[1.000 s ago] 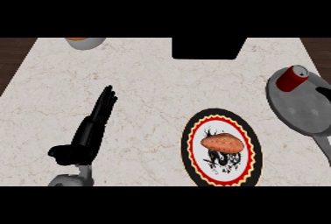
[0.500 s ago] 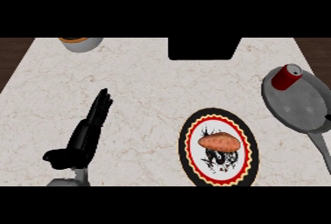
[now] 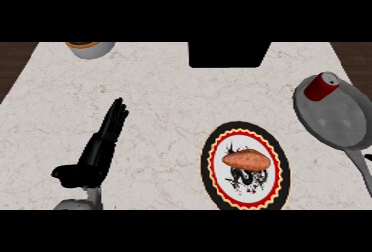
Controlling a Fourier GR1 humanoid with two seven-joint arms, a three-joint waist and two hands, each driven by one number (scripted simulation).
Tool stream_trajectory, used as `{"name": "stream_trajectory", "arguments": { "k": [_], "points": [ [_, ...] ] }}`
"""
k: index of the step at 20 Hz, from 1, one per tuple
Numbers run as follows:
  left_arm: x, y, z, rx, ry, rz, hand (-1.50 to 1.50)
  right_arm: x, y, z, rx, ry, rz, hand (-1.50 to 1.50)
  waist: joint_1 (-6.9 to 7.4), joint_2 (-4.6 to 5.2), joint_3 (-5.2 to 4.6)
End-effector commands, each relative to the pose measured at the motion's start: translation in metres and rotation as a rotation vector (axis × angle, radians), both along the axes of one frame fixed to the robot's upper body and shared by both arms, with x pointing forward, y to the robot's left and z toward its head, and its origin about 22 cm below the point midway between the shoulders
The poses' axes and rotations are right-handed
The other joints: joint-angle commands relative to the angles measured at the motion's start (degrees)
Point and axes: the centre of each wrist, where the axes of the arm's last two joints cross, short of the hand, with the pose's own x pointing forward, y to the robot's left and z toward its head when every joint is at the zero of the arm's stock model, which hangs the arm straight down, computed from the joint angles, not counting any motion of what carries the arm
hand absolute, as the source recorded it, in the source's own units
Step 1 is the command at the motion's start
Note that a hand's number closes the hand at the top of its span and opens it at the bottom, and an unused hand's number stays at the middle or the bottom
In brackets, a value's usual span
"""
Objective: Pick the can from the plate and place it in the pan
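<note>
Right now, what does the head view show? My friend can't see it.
A red can stands in a grey pan at the counter's right. A sweet potato lies on a plate, and the left hand rests open at the left.

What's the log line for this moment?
can: upright in pan | plate: sweet potato | left hand: open, over counter | right hand: just a fingertip in view, by pan handle

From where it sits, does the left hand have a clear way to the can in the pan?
Probably not easily. The left hand is open at the counter's left, while the can stands in the pan far right, with the plate and its sweet potato between.
</note>
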Motion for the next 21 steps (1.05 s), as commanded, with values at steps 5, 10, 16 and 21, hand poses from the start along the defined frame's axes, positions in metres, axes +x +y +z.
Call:
{"name": "stream_trajectory", "arguments": {
  "k": [5,10,16,21],
  "points": [
    [-0.002,0.018,-0.002,-0.003,-0.022,-0.011,0.0,-0.024,0.019,0.001,-0.024,0.02,0.027,-1.5,0.13,0.07,0.01],
    [0.004,0.023,-0.003,0.001,0.005,0.009,0.0,-0.044,0.024,0.011,-0.047,0.063,-0.015,-1.5,0.07,0.08,0.01],
    [-0.001,-0.02,-0.002,0.007,-0.022,-0.003,0.0,-0.04,0.029,0.01,-0.075,0.075,-0.009,-1.5,0.1,0.09,0.02],
    [-0.007,0.0,-0.006,0.014,-0.006,-0.006,0.0,-0.023,0.032,0.002,-0.192,0.102,-0.067,-1.5,0.44,0.14,0.04]
  ]
}}
